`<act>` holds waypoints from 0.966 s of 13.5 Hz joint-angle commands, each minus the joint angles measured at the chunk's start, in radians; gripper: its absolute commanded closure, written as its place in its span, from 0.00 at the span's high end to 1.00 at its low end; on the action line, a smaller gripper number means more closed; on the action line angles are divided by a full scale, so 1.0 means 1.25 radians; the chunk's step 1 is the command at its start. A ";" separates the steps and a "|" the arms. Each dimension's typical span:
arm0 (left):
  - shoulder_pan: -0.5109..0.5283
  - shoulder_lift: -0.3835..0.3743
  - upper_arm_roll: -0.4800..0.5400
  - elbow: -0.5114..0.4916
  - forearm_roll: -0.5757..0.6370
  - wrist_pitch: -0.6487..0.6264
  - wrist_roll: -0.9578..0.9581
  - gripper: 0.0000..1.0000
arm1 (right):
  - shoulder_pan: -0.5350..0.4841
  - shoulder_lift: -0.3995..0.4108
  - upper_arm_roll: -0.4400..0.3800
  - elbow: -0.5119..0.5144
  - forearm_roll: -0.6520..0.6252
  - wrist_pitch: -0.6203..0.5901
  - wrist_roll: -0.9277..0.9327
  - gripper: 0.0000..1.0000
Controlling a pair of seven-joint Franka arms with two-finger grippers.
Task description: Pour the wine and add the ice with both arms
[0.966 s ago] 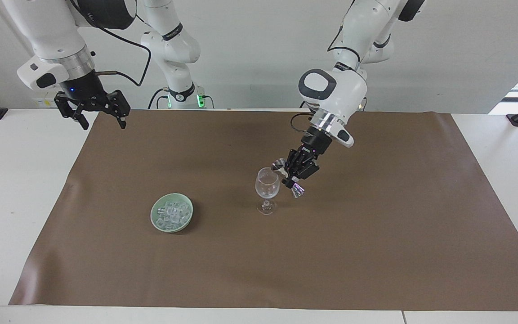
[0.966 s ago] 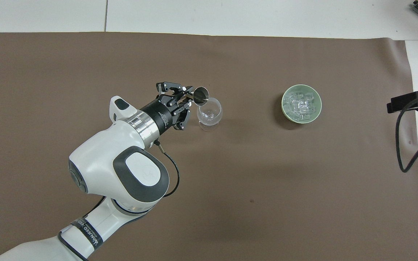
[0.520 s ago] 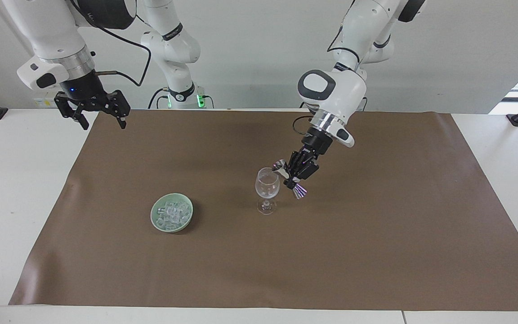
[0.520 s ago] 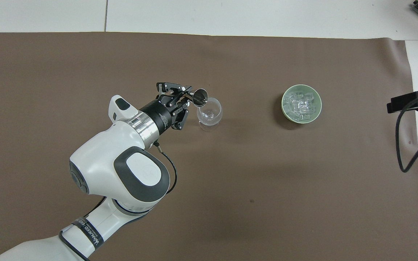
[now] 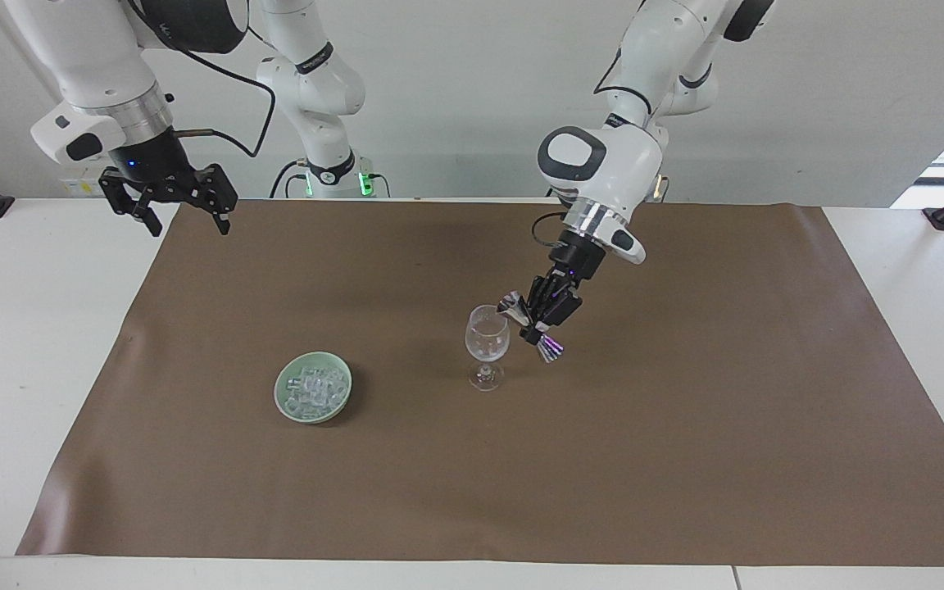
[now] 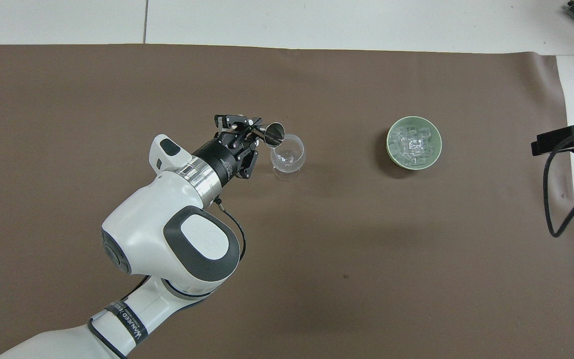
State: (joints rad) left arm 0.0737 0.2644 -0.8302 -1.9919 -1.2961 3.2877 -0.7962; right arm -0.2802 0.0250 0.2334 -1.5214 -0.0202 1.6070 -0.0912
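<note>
Change: over the last second the left arm's wrist is turned slightly; the jigger (image 5: 529,324) is kept tipped at the wine glass (image 5: 487,345) rim.
Meaning: the pour is judged to be at or near its end; adding ice is not yet begun.
Left claw (image 5: 544,315): clenched on the jigger's waist, over the glass.
Jigger axis: slanted, with the upper mouth (image 6: 275,134) still partly upward, tilted toward the glass.
Ice (image 5: 313,390): heaped in the pale green dish (image 6: 393,155), toward the right arm's end of the bench (image 5: 29,344).
Right claw (image 5: 167,199): spread, waiting above the mat (image 5: 685,459) corner.

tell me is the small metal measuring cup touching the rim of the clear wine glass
Cannot tell. In both views the metal measuring cup, held tilted by the left gripper, overlaps the wine glass rim; no gap or contact shows plainly.
</note>
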 commanded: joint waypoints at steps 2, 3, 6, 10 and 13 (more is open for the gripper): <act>-0.012 0.023 -0.001 0.015 0.011 0.047 0.029 0.00 | -0.005 -0.008 0.002 -0.010 0.011 -0.004 -0.017 1.00; -0.016 0.028 -0.001 0.018 0.018 0.058 0.031 0.00 | -0.005 -0.008 0.002 -0.010 0.011 -0.004 -0.017 1.00; -0.021 0.033 -0.002 0.018 0.045 0.076 0.036 0.00 | -0.005 -0.008 0.002 -0.010 0.011 -0.004 -0.017 1.00; -0.029 0.035 -0.002 0.017 0.066 0.095 0.037 0.00 | -0.005 -0.008 0.002 -0.010 0.011 -0.004 -0.017 1.00; -0.036 0.042 -0.002 0.017 0.066 0.106 0.071 0.00 | -0.005 -0.008 0.002 -0.010 0.011 -0.004 -0.017 1.00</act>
State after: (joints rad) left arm 0.0469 0.2919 -0.8364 -1.9902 -1.2269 3.3817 -0.7416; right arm -0.2802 0.0250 0.2334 -1.5214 -0.0202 1.6070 -0.0912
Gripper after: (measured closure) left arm 0.780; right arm 0.000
